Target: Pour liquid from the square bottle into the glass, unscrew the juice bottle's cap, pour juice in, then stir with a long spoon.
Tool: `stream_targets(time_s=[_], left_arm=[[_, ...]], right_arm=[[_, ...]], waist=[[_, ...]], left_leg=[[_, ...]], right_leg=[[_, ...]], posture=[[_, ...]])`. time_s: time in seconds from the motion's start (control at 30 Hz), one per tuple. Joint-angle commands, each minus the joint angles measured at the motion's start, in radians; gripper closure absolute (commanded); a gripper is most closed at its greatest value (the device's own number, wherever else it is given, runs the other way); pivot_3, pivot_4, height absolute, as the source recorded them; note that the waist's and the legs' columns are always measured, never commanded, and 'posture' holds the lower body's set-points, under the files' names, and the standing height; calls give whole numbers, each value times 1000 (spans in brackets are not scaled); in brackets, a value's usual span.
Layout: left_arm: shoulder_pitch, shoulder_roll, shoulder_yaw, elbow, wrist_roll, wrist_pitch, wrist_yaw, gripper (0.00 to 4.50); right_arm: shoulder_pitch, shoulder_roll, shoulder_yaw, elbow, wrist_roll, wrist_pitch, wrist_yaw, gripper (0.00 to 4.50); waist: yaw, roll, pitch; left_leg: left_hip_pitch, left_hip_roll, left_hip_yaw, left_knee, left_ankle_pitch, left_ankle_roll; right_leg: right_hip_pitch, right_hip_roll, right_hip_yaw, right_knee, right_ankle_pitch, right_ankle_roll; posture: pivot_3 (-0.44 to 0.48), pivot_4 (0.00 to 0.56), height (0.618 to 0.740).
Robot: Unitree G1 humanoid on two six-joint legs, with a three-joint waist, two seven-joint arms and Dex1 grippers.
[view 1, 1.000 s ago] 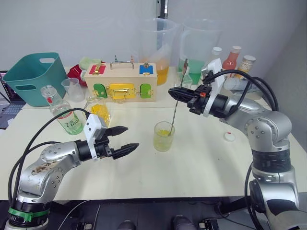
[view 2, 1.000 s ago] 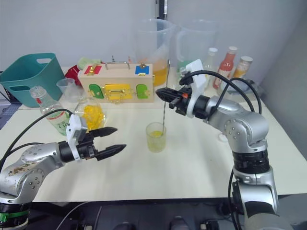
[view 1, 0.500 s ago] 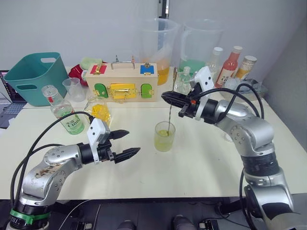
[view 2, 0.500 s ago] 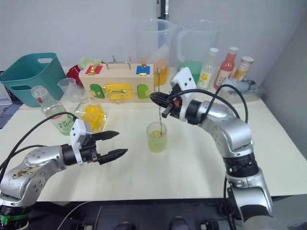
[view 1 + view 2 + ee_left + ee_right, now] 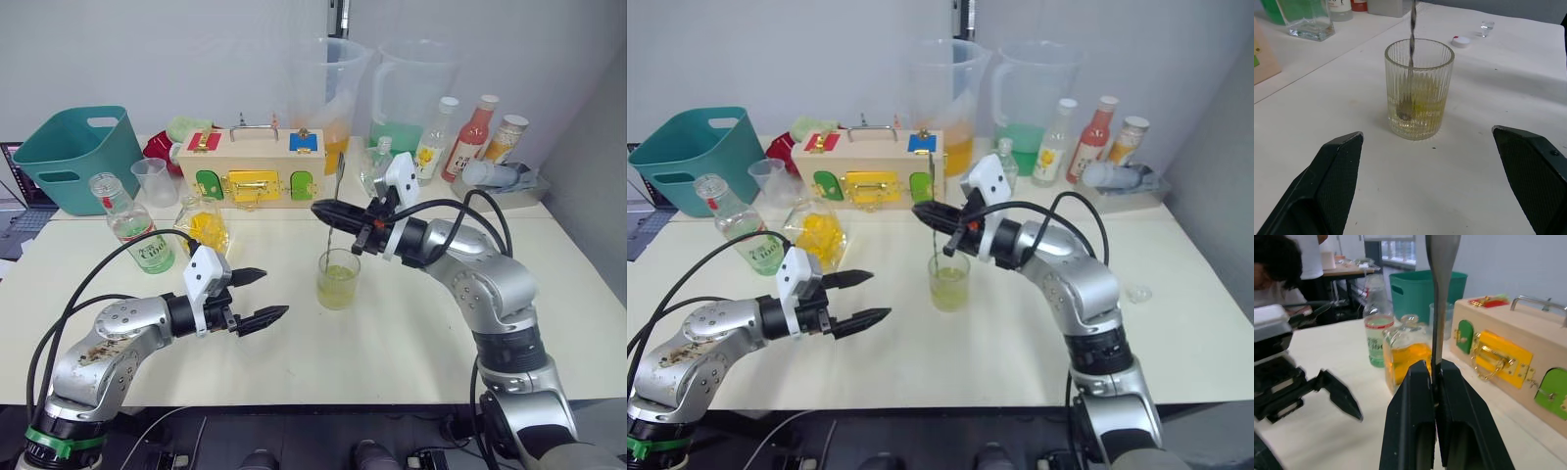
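The glass (image 5: 338, 279) stands mid-table holding a little yellow-green liquid. The long spoon (image 5: 334, 201) stands in it, bowl at the bottom (image 5: 1403, 115). My right gripper (image 5: 318, 208) is shut on the spoon's shaft above the glass, as the right wrist view shows (image 5: 1436, 377). Left of the glass and near the table's front, my left gripper (image 5: 268, 294) is open and empty. The square bottle (image 5: 204, 227) with yellow liquid and the uncapped juice bottle (image 5: 134, 230) stand at the left. The white cap (image 5: 1462, 41) lies to the right of the glass.
A wooden latch box (image 5: 250, 171), a teal basket (image 5: 73, 157) and a plastic cup (image 5: 152, 181) line the back left. Two big pitchers (image 5: 328, 93) and several bottles (image 5: 475, 122) stand at the back right. A person (image 5: 1283, 264) sits beyond the table.
My right gripper has carried the spoon's upper end to the left, swinging it upright in the glass. The left gripper has stayed open in about the same place.
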Motion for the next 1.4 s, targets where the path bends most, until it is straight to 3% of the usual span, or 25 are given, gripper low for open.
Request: stream_targets(time_s=[0.03, 0.4, 0.5, 0.8, 1.17, 1.4], left_arm=[[-12, -2, -10, -14, 12, -30, -9, 34], [-36, -4, -24, 15, 20, -42, -29, 34], [-22, -6, -22, 2, 13, -32, -24, 34], [-5, 1, -14, -38, -12, 3, -25, 34], [-12, 5, -20, -31, -4, -8, -28, 34], [-18, 4, -23, -34, 0, -6, -22, 34]], right_arm=[[-12, -61, -26, -87, 39, 60, 36, 4500], [-26, -169, -31, -136, 70, 151, 80, 4500], [-23, -201, -2, -130, -14, 106, 59, 4500], [-80, -140, -11, -40, -86, 92, -39, 4500], [-84, -42, -36, -33, 18, 134, -11, 4500], [-122, -18, -2, 73, -112, 21, -46, 4500]], waist=[[0, 0, 0], [-1, 0, 0], [1, 0, 0], [1, 0, 0], [0, 0, 0], [-1, 0, 0]], left_leg=[[0, 0, 0, 0, 0, 0], [0, 0, 0, 0, 0, 0], [0, 0, 0, 0, 0, 0], [0, 0, 0, 0, 0, 0], [0, 0, 0, 0, 0, 0], [0, 0, 0, 0, 0, 0]], right_leg=[[0, 0, 0, 0, 0, 0], [0, 0, 0, 0, 0, 0], [0, 0, 0, 0, 0, 0], [1, 0, 0, 0, 0, 0], [0, 0, 0, 0, 0, 0], [0, 0, 0, 0, 0, 0]], posture=[[0, 150, 740], [0, 150, 740], [0, 150, 740], [0, 150, 740], [0, 150, 740], [0, 150, 740]])
